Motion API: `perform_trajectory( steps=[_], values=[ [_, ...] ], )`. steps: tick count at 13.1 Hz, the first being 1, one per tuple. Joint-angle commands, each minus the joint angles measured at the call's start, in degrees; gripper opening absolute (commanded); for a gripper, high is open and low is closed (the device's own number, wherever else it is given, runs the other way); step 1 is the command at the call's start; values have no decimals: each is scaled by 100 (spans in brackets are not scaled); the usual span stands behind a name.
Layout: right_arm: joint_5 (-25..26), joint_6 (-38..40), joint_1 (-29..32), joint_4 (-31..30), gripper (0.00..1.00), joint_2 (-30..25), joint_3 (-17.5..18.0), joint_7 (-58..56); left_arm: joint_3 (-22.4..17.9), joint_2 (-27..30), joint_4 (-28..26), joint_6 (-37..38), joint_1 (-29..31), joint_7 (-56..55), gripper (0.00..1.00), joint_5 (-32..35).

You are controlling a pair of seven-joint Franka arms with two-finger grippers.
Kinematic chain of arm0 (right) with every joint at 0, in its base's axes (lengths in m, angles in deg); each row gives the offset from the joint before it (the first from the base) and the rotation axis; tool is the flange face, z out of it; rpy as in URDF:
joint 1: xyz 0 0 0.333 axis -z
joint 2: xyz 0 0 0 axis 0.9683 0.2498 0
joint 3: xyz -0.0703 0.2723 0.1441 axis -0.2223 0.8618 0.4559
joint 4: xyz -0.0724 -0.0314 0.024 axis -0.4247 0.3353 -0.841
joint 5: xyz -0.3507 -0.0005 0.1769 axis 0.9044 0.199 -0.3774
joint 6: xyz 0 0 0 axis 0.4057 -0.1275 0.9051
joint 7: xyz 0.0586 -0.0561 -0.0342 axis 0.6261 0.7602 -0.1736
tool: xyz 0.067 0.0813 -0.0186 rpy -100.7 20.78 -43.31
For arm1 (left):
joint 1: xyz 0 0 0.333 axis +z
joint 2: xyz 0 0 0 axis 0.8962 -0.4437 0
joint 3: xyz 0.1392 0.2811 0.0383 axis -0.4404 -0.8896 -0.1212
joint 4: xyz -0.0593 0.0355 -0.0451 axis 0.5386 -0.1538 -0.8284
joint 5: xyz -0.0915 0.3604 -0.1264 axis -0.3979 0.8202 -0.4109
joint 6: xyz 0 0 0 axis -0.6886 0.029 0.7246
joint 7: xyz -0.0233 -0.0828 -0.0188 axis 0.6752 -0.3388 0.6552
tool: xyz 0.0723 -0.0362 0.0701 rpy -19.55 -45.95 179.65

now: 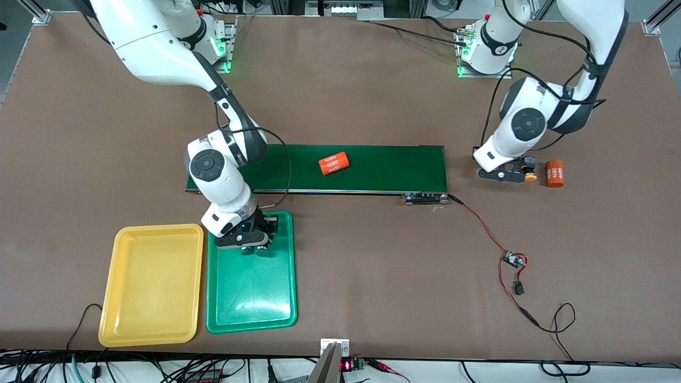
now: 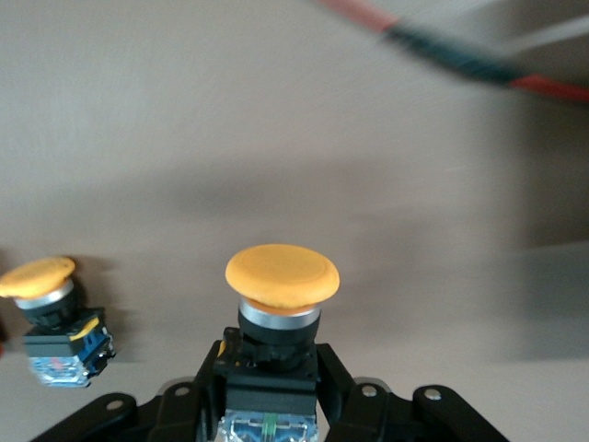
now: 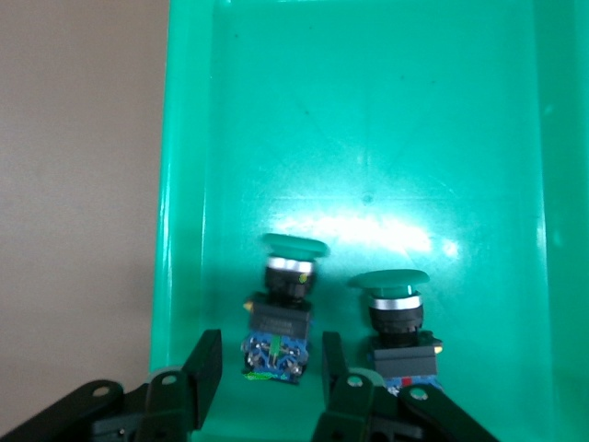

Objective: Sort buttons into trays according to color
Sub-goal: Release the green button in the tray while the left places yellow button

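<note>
My left gripper (image 1: 518, 174) (image 2: 271, 373) is shut on the black body of a yellow-capped button (image 2: 282, 274), low over the table at the left arm's end. A second yellow-capped button (image 2: 48, 308) stands on the table beside it. My right gripper (image 1: 250, 242) (image 3: 270, 352) is open, low in the green tray (image 1: 250, 287) (image 3: 368, 120). Its fingers stand either side of a green-capped button (image 3: 287, 285) without touching it. A second green-capped button (image 3: 394, 308) lies in the tray beside it. The yellow tray (image 1: 154, 282) lies next to the green one and holds nothing.
A long dark-green conveyor belt (image 1: 372, 167) carries an orange "4680" cylinder (image 1: 333, 164). Another orange cylinder (image 1: 554, 173) lies on the table next to my left gripper. Red and black wires with a small board (image 1: 513, 259) run from the belt toward the front camera.
</note>
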Motion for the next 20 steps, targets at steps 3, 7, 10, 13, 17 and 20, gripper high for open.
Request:
perform_trajectory(
  steps=[3,7,10,13,17,20],
  values=[
    [57,-20,32,110,85,53,7,-67,801,6,963,927,-173,33,15,-1257],
    [83,120,137,6,100,-78,-28,-120,925,-546,1051,271,-611,-702,15,-2025],
    [74,891,146,-109,100,-412,-28,-111,1012,-969,1051,-425,-815,-1258,18,-2025],
    [74,1307,208,-363,100,-781,-19,-68,1012,-952,1147,-435,-806,-1276,47,-1999],
    [39,1307,243,-1354,100,-1623,-2,-67,1004,-550,1174,-295,-745,-1250,100,-1999],
    [4,1333,226,-2268,100,-2441,16,-67,829,-329,1856,974,-683,-1241,100,-1902]
  ],
)
